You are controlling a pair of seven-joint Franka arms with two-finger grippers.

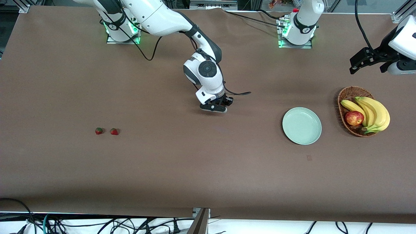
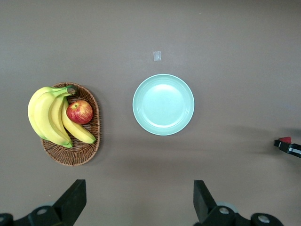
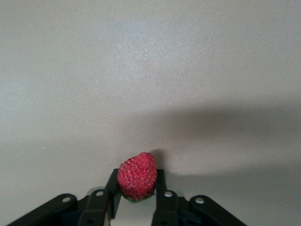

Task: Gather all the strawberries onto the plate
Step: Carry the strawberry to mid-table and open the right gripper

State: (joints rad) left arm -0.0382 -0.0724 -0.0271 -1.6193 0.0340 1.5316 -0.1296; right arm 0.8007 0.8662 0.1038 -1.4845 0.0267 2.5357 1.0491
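My right gripper (image 1: 217,108) hangs over the middle of the table, shut on a red strawberry (image 3: 137,181) that sits between its black fingers (image 3: 113,188). That strawberry also shows in the left wrist view (image 2: 285,140). Two more strawberries (image 1: 98,131) (image 1: 114,131) lie side by side on the table toward the right arm's end. The pale mint-green plate (image 1: 302,125) holds nothing and lies toward the left arm's end; it also shows in the left wrist view (image 2: 163,104). My left gripper (image 1: 356,65) waits open and high (image 2: 138,190) above that end.
A brown wicker basket (image 1: 344,92) with bananas (image 1: 373,112) and a red-yellow apple (image 1: 354,118) stands beside the plate, closer to the left arm's end. A small tape mark (image 1: 309,158) lies nearer the front camera than the plate.
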